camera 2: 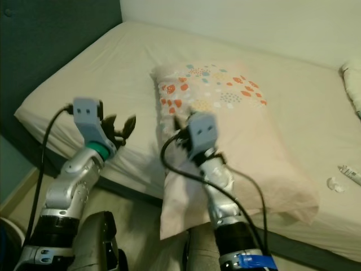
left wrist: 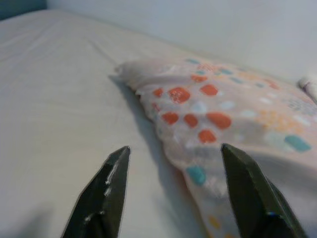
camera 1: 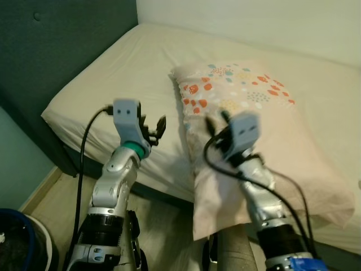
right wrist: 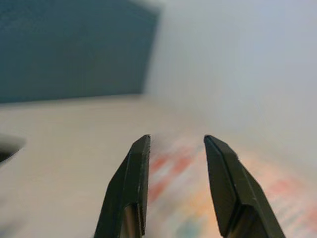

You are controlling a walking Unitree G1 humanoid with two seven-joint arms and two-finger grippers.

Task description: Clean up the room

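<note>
Here your dotted pillow [camera 1: 242,113] lies on the bed [camera 1: 113,73], its near end drooping over the mattress edge. Both pincers are spread open and empty: the left pincer [camera 1: 155,129] hovers just beside the pillow's left edge, the right pincer [camera 1: 217,121] over its middle. Close on the cloth edges evenly before lifting, or it will likely sag.

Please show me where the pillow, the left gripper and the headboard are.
pillow [camera 1: 248,107]: left eye view, on its dotted top.
left gripper [camera 1: 153,130]: left eye view, between its fingertips.
headboard [camera 1: 56,45]: left eye view, on its dark panel.
</note>
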